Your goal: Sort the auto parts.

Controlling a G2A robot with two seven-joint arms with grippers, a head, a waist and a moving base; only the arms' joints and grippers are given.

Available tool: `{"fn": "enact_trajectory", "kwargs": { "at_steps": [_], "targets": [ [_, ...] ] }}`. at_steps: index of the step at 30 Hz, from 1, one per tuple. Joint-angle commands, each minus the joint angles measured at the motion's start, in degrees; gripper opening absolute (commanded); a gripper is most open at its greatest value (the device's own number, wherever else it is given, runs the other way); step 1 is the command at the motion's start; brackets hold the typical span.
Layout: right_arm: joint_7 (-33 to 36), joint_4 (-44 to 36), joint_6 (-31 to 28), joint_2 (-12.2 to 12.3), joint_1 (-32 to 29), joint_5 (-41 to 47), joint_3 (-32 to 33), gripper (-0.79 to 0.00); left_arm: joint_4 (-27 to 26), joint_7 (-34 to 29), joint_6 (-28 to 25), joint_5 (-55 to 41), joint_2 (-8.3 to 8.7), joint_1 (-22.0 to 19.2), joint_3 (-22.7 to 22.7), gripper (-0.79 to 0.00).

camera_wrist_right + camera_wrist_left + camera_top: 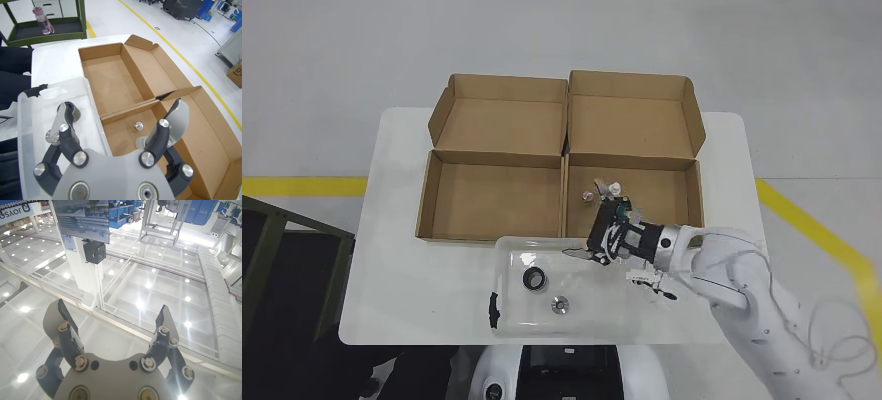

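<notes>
Step in hand, as judged: the interval between picks. The right hand (594, 252) hung at lower centre of the top view, over the border between the clear bin (592, 318) and the cardboard box (682, 205) at centre right, jaws spread and holding nothing. Two small parts (600, 190) lay in that box. A dark ring part (534, 279) and a silver part (561, 305) lay in the bin. The left hand (111, 306) pointed at the ceiling, jaws spread, empty. The next move probably called for lowering the right hand into the bin and closing on one part.
</notes>
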Motion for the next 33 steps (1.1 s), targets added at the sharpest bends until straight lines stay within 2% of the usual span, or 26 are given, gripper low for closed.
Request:
{"fn": "enact_trajectory", "kwargs": {
  "at_steps": [1,10,17,25,33],
  "targets": [
    [0.0,-0.6,-1.7,0.0,0.0,1.3,-1.2,0.000,0.0,0.0,0.0,0.0,0.00,0.0,0.0,0.000],
    [3.5,0.2,-6.7,-0.3,1.7,2.8,-6.8,0.000,0.0,0.0,0.0,0.0,0.00,0.0,0.0,0.000],
    [3.1,2.6,-6.0,-0.6,0.7,1.5,-11.1,0.000,0.0,0.0,0.0,0.0,0.00,0.0,0.0,0.000],
    [5.0,4.0,-4.8,-0.4,-0.2,-3.1,-12.0,0.000,0.0,0.0,0.0,0.0,0.00,0.0,0.0,0.000],
    [7.0,5.8,-6.0,-0.1,-0.4,-4.0,-12.2,0.000,0.0,0.0,0.0,0.0,0.00,0.0,0.0,0.000]
  ]
}}
